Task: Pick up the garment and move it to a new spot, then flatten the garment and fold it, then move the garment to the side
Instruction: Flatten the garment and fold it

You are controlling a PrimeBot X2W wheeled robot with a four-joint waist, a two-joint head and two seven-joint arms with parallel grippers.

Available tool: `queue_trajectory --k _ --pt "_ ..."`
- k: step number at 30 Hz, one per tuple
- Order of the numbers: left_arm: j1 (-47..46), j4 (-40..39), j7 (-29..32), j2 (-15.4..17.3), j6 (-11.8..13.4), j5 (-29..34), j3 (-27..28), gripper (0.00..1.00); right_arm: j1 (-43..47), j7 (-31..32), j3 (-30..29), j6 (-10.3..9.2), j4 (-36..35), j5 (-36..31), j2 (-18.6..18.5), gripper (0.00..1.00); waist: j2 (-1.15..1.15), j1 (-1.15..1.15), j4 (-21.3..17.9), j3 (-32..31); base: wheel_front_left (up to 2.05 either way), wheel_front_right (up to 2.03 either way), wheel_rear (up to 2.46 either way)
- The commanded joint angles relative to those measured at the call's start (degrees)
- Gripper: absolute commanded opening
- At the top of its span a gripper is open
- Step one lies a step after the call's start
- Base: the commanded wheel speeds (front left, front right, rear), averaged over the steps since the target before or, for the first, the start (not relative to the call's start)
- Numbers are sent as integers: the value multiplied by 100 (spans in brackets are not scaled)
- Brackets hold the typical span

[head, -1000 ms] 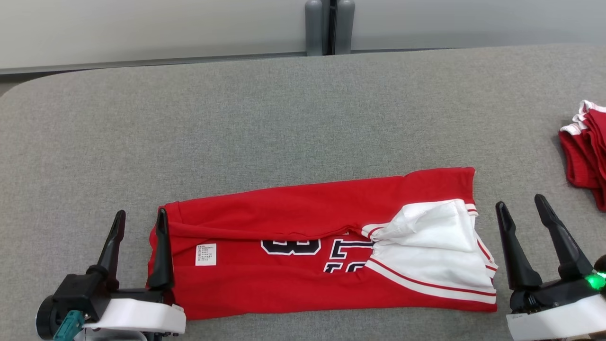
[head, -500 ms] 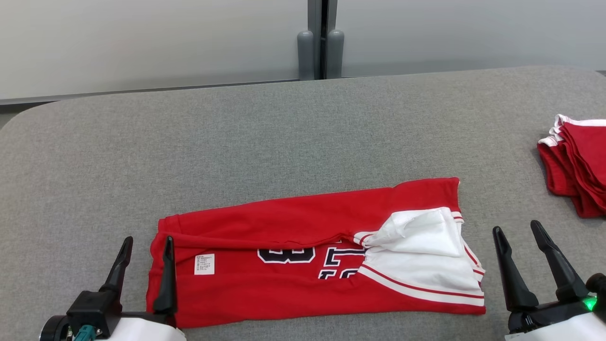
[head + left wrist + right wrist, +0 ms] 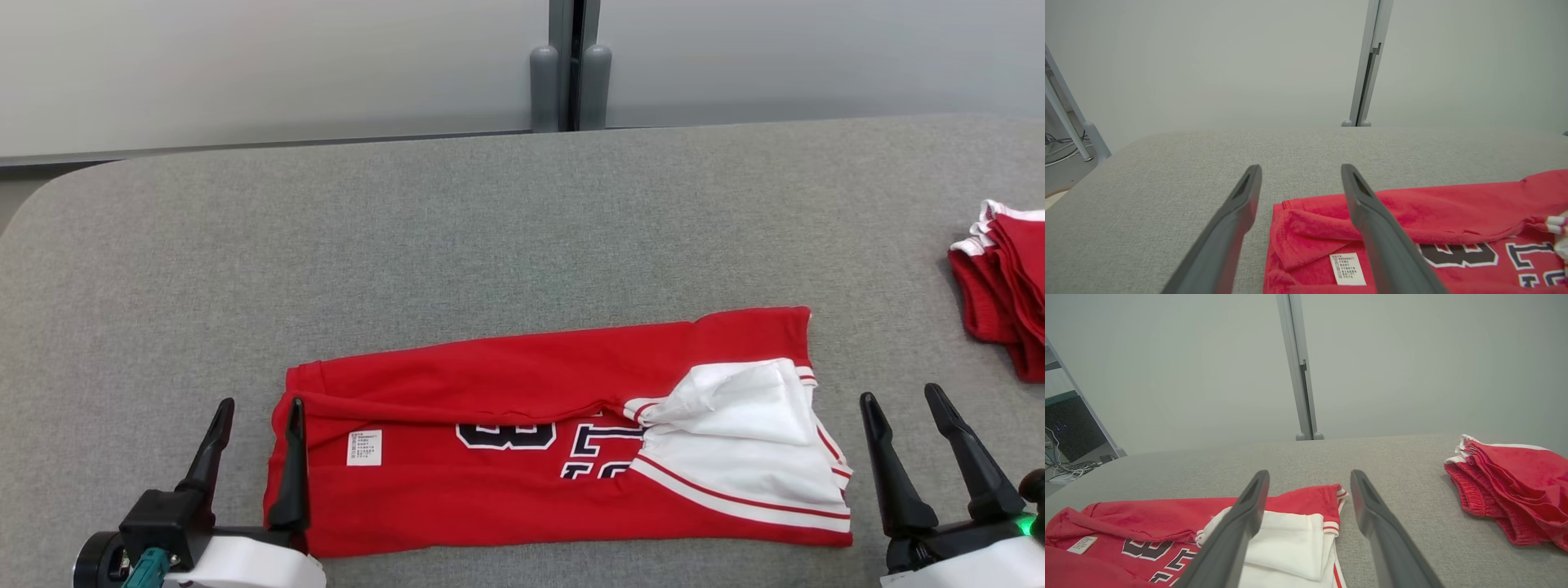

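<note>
A grey fabric-covered worktop [image 3: 490,229] is spread across the head view, and a pale wall with a grey post [image 3: 571,82] is seen behind its far edge. The red jersey [image 3: 522,380] is laid on the near middle of the worktop, folded lengthwise into a long band running left to right, with its upper flap turned down over the front. A white panel with red stripes [image 3: 735,457] is exposed at the band's right end, and dark numerals [image 3: 506,435] are partly covered by the flap.

A pile of red garments [image 3: 1004,294] with white trim is set at the right edge, well apart from the jersey.

The left pincer [image 3: 261,404] is held wide open and empty at the jersey's left end: one finger is placed over bare worktop, the other over the cloth's edge. The cloth is not touched. The right pincer [image 3: 900,393] is likewise spread wide and empty, just beside the right end.

A small white label [image 3: 364,447] is seen near the left end.
</note>
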Motion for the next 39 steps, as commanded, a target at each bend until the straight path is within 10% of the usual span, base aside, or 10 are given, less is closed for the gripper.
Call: queue_trajectory --k 1,18,19,21,39 --pt "-111 10 -21 33 -7 23 2 100 -60 15 -19 0 61 44 -36 100 0 0 29 53 0 0 0" --pt "-990 215 -136 -221 -244 188 -153 100 -1172 305 850 1 2584 838 -231 100 0 0 462 966 0 0 0" --pt "-999 239 -144 -227 -247 193 -142 100 -1159 383 932 1 2677 891 -223 77 0 0 468 969 0 0 0" --pt "-1016 261 -147 -240 -264 197 -111 100 -1097 538 1073 1 2816 1025 -197 0 0 0 476 969 0 0 0" --pt "-948 158 -156 -306 -353 366 171 100 -1035 -16 -47 -7 2357 865 -852 0 0 0 194 906 0 0 0"
